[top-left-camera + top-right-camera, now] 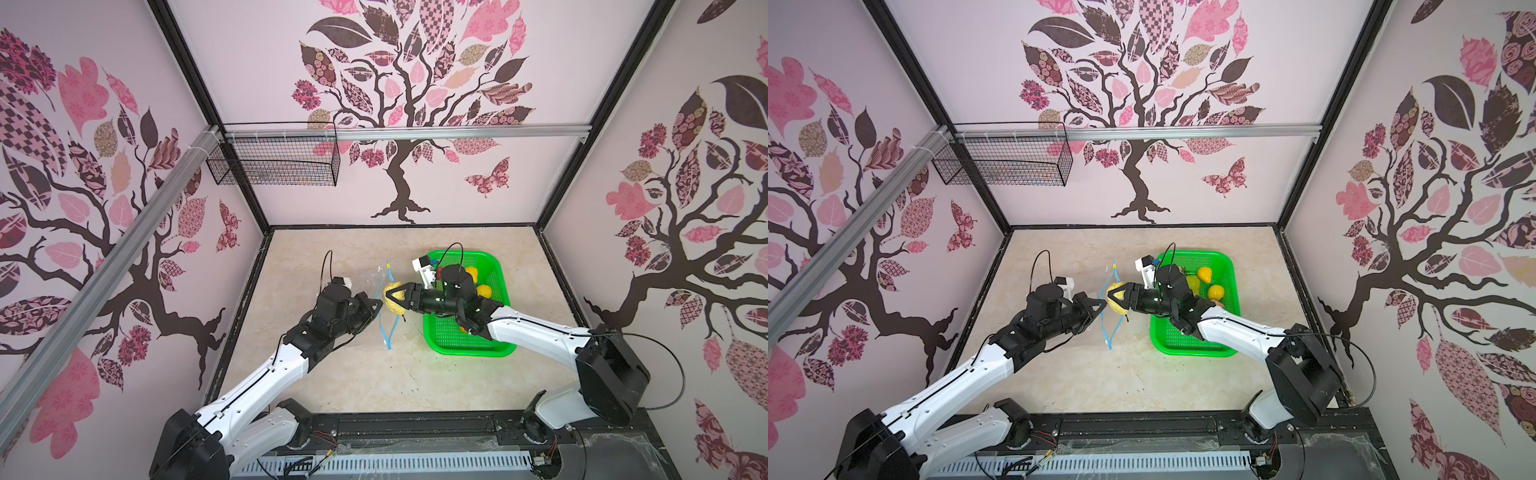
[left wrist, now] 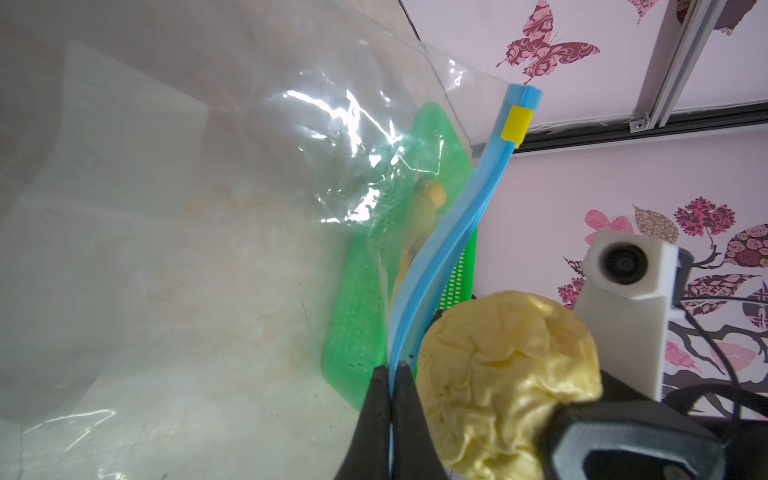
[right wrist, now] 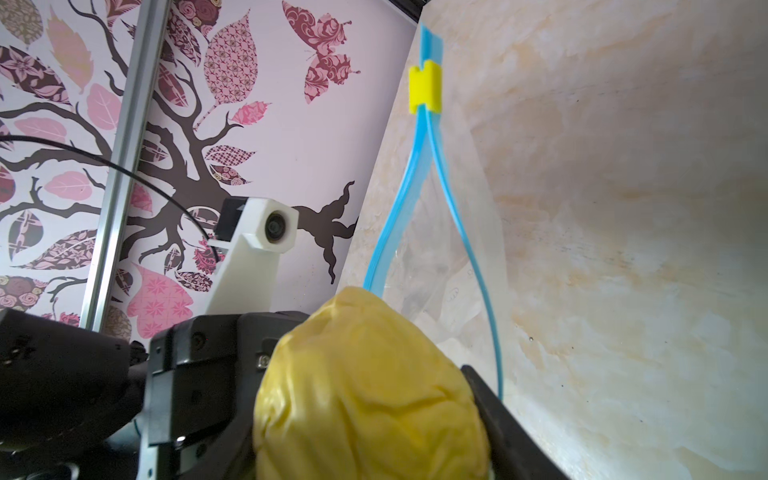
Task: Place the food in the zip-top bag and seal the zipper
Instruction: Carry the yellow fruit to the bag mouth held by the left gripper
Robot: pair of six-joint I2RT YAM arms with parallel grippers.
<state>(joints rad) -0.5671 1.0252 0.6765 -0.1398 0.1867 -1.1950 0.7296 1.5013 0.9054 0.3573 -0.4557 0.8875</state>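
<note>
The two strips of the zipper are bowing apart into a narrow mouth, and the bumpy yellow piece, clamped in the right gripper, is filling most of it. The left gripper is pinching one strip, blocking that side. The green basket is crowding the right, while the near part of the table is lying open

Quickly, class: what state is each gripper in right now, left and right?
Left gripper: shut, pinching the zipper.
Right gripper: shut on the bumpy yellow piece.

The food piece is yellow, the zipper light-blue, the basket green.
</note>
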